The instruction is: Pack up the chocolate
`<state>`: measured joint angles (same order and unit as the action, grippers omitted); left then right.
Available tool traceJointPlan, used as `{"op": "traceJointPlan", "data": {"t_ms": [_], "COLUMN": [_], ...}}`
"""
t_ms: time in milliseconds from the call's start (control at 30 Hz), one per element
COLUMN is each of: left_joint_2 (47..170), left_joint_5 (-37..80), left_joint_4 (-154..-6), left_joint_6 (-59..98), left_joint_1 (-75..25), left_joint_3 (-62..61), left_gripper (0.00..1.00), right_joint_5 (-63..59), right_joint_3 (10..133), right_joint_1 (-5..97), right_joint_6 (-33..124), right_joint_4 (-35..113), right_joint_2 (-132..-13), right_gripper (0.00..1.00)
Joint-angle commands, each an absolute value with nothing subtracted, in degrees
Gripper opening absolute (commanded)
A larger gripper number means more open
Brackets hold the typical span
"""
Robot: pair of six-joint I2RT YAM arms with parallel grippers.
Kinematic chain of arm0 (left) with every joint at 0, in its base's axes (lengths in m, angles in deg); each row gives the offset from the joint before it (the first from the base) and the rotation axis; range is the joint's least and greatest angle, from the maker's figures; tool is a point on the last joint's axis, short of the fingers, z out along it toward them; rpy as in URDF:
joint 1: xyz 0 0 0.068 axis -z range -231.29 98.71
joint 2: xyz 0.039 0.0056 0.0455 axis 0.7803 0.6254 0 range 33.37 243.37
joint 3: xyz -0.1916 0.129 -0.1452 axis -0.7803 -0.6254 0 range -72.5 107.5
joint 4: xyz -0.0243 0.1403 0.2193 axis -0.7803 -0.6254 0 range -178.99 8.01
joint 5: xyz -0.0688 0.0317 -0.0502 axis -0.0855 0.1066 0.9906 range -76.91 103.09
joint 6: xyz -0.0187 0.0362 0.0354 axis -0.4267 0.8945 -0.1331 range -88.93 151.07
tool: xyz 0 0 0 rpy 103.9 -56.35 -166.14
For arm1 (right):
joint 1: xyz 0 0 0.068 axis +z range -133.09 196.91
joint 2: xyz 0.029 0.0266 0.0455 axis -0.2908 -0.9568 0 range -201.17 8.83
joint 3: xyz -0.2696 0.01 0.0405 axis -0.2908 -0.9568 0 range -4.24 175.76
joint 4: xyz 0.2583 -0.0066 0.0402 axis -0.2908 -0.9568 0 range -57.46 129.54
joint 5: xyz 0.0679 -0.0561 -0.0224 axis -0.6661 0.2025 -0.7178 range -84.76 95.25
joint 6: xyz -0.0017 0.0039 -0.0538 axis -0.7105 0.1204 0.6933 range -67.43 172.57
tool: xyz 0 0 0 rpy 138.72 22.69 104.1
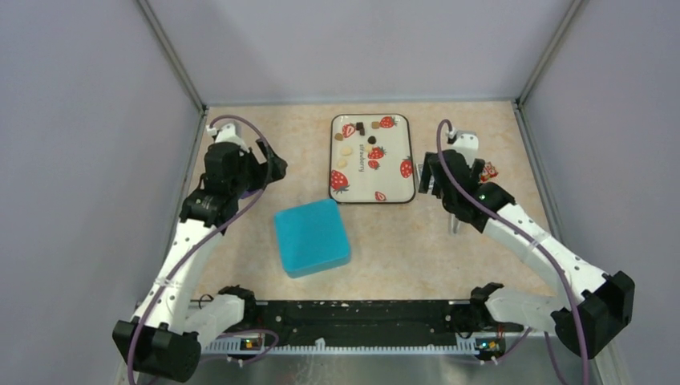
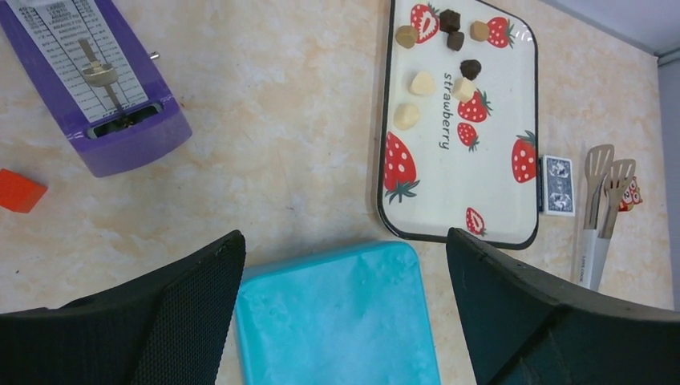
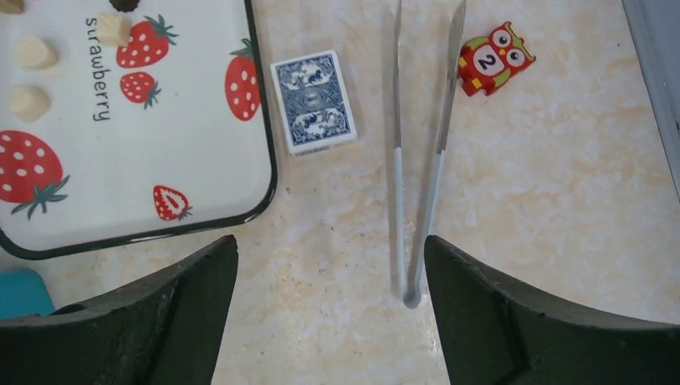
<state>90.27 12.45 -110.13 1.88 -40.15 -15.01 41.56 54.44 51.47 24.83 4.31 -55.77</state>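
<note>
The left arm hangs idle and the right arm is moving, both with fingers spread wide and gripping nothing: the left gripper (image 2: 343, 241) near the teal box (image 2: 337, 317), the right gripper (image 3: 330, 241) by the tongs (image 3: 437, 160). The chocolate (image 2: 422, 83) (dark, tan and cream bits) lies scattered at the strawberry tray's (image 2: 481, 184) far end.

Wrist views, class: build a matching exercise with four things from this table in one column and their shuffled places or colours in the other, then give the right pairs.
Column A
1. chocolate pieces
2. teal box
3. tongs
4. owl figure

Column B
a. just right of the card deck
b. red-orange, marked 2
c. on the strawberry tray
d. on the table, off the tray's near left corner

Pairs: 1-c, 2-d, 3-a, 4-b
</note>
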Motion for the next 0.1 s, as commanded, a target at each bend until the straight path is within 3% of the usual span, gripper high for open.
{"op": "traceJointPlan", "data": {"t_ms": [0, 67], "left_joint_2": [90.0, 90.4], "left_joint_5": [13.6, 13.6], "left_joint_4": [-105.1, -105.0], "left_joint_6": [2.3, 2.1], "left_joint_1": [-40.5, -40.5], "left_joint_3": [-14.5, -14.3], "left_gripper": [0.99, 0.99], "right_joint_5": [44.1, 44.5], "right_joint_3": [52.8, 52.7], "right_joint_1": [51.3, 51.2], "right_joint_6": [22.1, 22.2], "right_joint_4": [5.3, 5.5], "right_joint_2": [-51.1, -51.0], "right_gripper": [0.84, 0.84]}}
